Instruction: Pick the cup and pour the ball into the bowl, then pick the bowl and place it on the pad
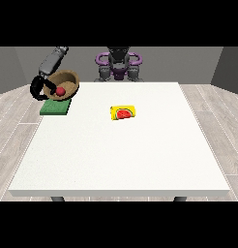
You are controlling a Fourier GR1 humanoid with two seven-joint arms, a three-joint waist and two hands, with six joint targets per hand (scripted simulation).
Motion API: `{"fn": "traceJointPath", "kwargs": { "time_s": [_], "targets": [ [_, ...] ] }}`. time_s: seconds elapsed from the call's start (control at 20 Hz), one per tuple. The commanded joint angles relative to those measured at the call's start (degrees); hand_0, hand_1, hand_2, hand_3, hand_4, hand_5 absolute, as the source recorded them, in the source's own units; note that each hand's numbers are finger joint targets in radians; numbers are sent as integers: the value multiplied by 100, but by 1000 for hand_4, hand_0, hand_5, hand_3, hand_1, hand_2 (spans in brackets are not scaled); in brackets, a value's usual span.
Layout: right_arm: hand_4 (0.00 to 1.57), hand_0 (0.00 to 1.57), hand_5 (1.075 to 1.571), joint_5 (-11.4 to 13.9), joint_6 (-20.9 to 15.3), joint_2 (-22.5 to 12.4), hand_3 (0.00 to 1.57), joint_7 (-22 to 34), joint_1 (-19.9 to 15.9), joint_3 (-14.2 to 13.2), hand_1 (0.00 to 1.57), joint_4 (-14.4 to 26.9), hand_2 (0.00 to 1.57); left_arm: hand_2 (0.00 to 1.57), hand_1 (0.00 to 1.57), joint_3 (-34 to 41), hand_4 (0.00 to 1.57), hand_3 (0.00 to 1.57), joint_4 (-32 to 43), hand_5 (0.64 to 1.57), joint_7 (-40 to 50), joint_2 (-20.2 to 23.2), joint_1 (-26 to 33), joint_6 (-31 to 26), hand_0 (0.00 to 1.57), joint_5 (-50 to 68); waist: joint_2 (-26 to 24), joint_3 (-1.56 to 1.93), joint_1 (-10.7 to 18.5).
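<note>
White table point(140, 160): large, robot behind it. Green pad point(55, 108) at its far corner on the view's left. Brown bowl point(63, 85) tilted just above the pad, its rim gripped by the hand at the view's left point(38, 88). Red ball point(60, 91) inside the bowl. Yellow cup point(123, 113) lies mid-table.

front view: high, across the counter point(121, 145), facing the robot point(118, 63) at top centre
nearness: far, whole counter in frame
</note>
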Motion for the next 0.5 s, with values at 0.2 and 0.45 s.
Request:
{"fn": "traceJointPath", "kwargs": {
  "time_s": [0.2, 0.45],
  "targets": [
    [1291, 1571, 1551, -217, 400, -637, 701, -669, -416, -517, 1571, 939, 1571, 0, 0, 3, 158, 0, -549, 1532, 32, 116, -164, 105, 0, 122, 603, 2, 181],
    [1284, 1571, 1554, -65, 535, -1058, 208, -1390, -528, -637, 1571, 1590, 1571, 0, 0, 129, 0, 0, -1050, 1538, 811, 454, -482, 60, 0, 579, 937, 12, 332]
  ]
}}
